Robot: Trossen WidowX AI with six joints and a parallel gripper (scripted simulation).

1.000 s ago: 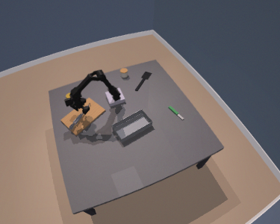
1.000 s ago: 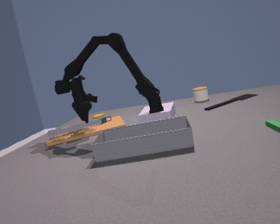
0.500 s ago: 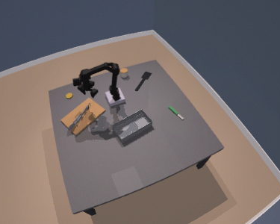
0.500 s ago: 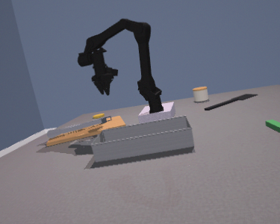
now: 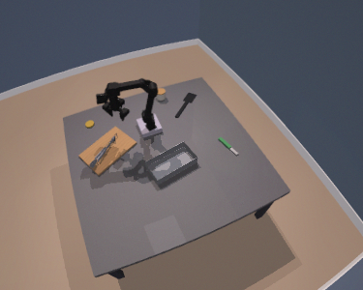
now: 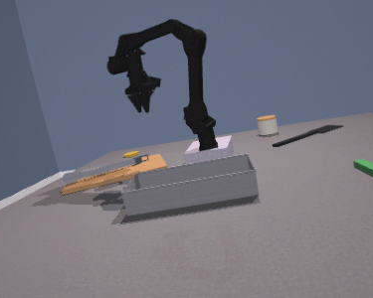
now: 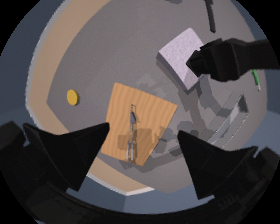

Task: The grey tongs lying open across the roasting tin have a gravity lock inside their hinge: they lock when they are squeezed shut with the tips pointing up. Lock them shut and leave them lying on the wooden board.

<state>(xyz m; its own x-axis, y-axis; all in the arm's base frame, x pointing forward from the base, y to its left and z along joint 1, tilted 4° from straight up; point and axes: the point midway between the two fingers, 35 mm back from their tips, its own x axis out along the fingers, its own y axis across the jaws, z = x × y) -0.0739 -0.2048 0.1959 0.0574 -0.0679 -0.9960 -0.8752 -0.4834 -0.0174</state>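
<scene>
Above the wooden board (image 5: 125,137) (image 6: 157,163) (image 7: 122,95), where the slim tongs (image 5: 104,151) (image 6: 103,165) (image 7: 132,131) lie, my pincer (image 5: 115,115) (image 6: 144,110) (image 7: 144,131) hangs open and empty, the release apparently done, the lock needing only a check

No legible text, label, brand, number or sign is appearing in any view; faint marks are showing on the dark part at the lower right of the wrist view, but they are remaining too small and blurred to read.
</scene>
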